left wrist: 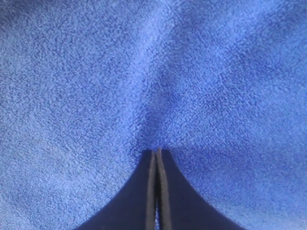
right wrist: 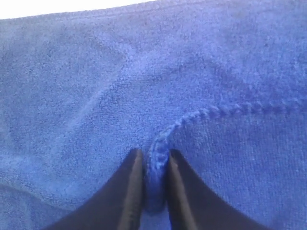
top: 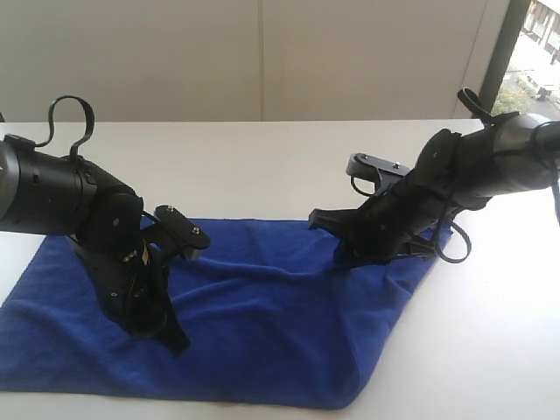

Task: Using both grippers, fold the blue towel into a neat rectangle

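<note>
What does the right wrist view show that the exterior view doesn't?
Only the right wrist view: the stitched hem of the towel, bunched between the fingers of the right tool, seen close up. Only the exterior view: the towel's whole outline on the white table, the left tool down on the cloth, and a window. Both: the blue towel with the right tool on it.

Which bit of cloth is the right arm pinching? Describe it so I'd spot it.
On the table lies a blue towel. Near its far right corner, the right hand pinches a stitched hem, bunched into a ridge, unlike the flat fuzz around.
</note>
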`<state>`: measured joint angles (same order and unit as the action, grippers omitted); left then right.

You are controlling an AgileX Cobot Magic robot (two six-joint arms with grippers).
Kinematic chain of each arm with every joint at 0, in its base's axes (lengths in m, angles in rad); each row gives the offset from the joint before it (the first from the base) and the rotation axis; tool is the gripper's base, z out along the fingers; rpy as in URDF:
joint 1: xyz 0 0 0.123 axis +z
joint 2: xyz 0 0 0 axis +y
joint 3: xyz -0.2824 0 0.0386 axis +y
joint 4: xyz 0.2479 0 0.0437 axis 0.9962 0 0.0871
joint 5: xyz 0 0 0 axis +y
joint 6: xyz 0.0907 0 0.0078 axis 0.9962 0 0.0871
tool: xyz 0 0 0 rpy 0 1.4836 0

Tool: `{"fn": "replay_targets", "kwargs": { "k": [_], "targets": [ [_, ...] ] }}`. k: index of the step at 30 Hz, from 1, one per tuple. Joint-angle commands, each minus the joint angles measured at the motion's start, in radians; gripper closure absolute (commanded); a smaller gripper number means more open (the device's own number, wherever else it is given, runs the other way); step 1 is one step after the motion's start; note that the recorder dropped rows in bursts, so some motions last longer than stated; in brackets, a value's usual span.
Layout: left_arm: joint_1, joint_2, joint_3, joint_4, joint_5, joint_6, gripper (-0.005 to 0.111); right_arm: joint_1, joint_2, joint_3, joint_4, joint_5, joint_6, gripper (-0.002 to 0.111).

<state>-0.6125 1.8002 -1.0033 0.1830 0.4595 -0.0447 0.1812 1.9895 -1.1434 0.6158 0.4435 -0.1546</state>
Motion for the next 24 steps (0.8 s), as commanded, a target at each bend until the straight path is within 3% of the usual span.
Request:
{"fn": "replay_targets", "kwargs": {
  "k": [1,5,9,18,24],
  "targets": [
    [0.000,0.003,0.002,-0.010,0.004,0.000,0.107,-0.003,-0.015,0.000,-0.014,0.004,-0.028,0.097],
    [0.000,0.003,0.002,-0.010,0.007,-0.002,0.107,-0.024,-0.075,0.000,-0.172,0.062,-0.026,0.102],
    [0.000,0.003,0.002,-0.010,0.023,-0.002,0.107,-0.091,-0.205,0.000,-0.354,0.297,-0.015,0.103],
    [0.000,0.003,0.002,-0.010,0.047,-0.002,0.107,-0.095,-0.293,0.054,-0.687,0.679,0.131,0.103],
    [0.000,0.003,0.002,-0.010,0.052,-0.002,0.107,-0.095,-0.348,0.149,-0.846,0.735,0.227,0.103]
  ]
}}
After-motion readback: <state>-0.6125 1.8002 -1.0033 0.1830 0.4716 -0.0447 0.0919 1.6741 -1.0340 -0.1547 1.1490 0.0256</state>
